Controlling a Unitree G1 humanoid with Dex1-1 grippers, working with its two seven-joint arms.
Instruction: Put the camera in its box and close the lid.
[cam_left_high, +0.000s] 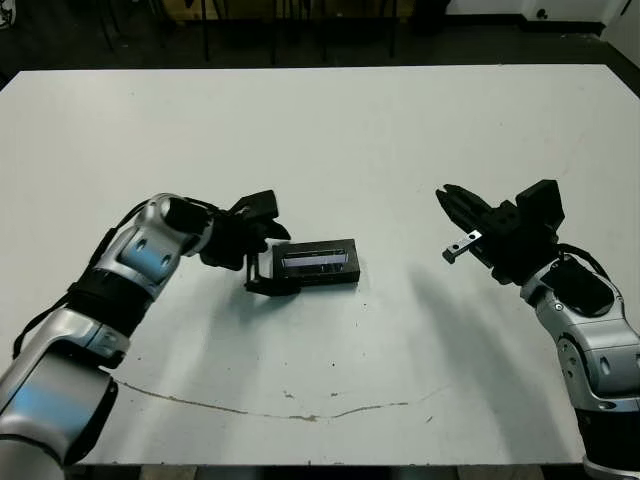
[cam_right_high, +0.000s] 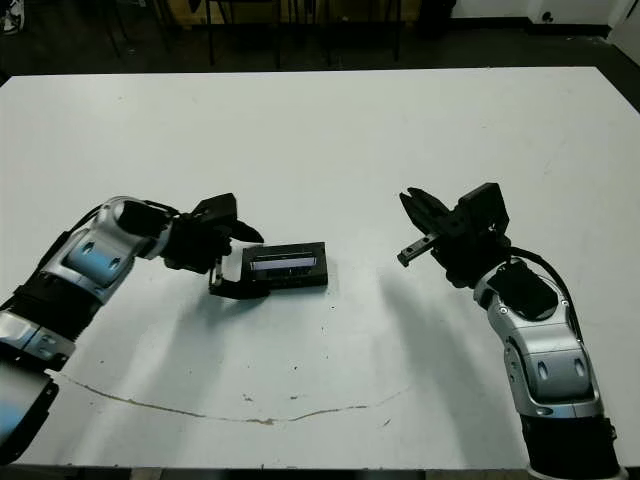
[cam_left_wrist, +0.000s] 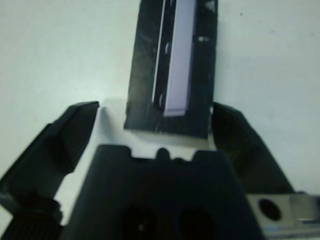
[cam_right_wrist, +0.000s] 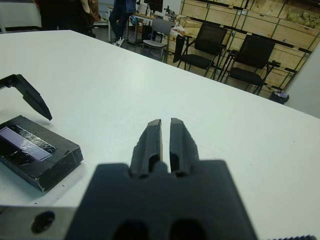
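our left tool (cam_left_high: 262, 250) has its two black fingers spread apart, straddling the near end of the flat black lid with its silvery strip (cam_left_high: 318, 262), we judge to let go of it on the box beneath, which the lid hides. the camera is not visible, likely inside. our right tool (cam_left_high: 458, 222), fingers together and empty, hangs well apart over the white worktop (cam_left_high: 330, 130).
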